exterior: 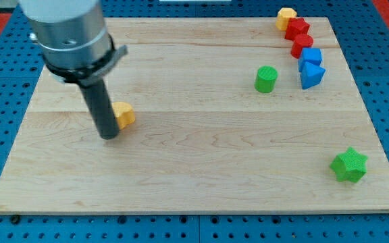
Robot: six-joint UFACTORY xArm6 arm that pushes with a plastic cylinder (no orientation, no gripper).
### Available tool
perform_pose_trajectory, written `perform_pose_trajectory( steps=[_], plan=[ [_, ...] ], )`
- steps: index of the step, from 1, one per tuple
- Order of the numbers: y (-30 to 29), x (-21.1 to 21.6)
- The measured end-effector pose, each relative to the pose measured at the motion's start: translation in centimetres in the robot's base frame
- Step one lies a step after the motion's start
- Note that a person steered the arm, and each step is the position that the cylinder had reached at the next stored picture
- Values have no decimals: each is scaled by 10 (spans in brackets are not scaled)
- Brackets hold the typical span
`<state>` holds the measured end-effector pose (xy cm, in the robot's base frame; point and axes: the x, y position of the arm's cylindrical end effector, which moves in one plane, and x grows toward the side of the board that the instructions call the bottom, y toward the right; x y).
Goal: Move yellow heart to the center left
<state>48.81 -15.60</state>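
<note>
The yellow heart [123, 115] lies on the wooden board [194, 169], left of the middle, partly hidden behind my rod. My tip [108, 136] rests on the board just to the view's left of and slightly below the heart, touching or nearly touching it.
A yellow block [286, 16], a red star [297, 28], a red block [302, 44], a blue block [310, 57] and a blue triangle-like block [312, 75] cluster at the top right. A green cylinder [266, 79] stands right of centre. A green star [349, 165] lies bottom right.
</note>
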Motion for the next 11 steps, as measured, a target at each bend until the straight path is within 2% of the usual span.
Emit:
perform_pose_trajectory(
  steps=[1,2,3,4,6,7,9,11],
  plan=[
    [9,11],
    [41,8],
    [41,-32],
    [6,-35],
    [32,-64],
    [5,-72],
    [-4,-113],
    [-31,-86]
  ],
)
